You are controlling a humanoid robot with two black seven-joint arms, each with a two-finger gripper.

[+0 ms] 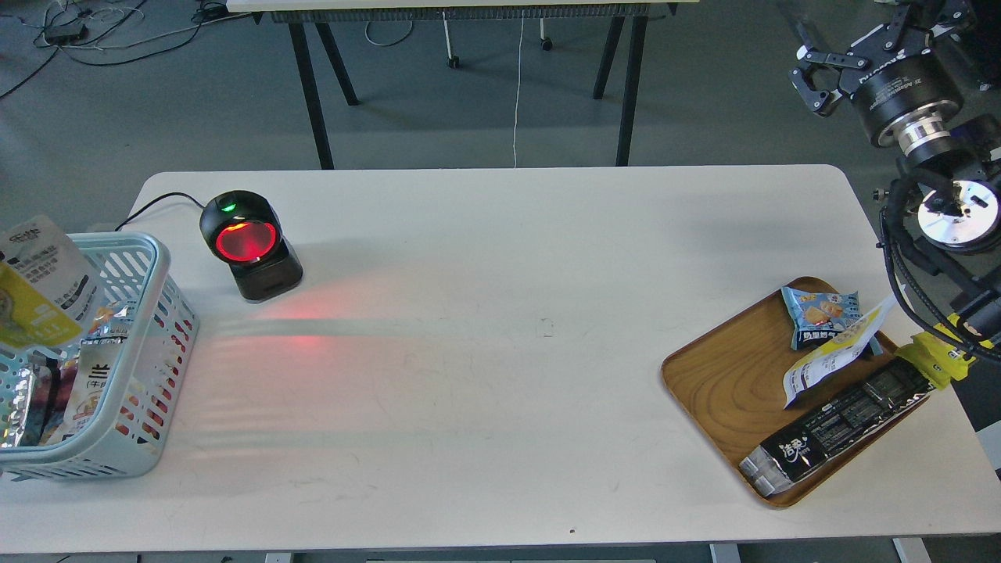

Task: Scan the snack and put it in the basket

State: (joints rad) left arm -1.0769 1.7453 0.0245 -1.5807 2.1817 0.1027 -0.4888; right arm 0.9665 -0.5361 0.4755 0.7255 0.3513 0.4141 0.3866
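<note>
Snack (39,285) is over at the far left, standing tilted above the far-left part of the basket (156,313), silvery top up, yellow part lower, with other packs sitting under it in the basket. My left pincer isn't in frame, so I can't say what's holding the pouch. Just right of the basket the scanner (249,244) is glowing red onto the table (485,328). Way over right there's the wooden tray (723,383) with a few packets. My right gripper (821,74) hangs top right above the floor, fingers spread, holding nothing.
</note>
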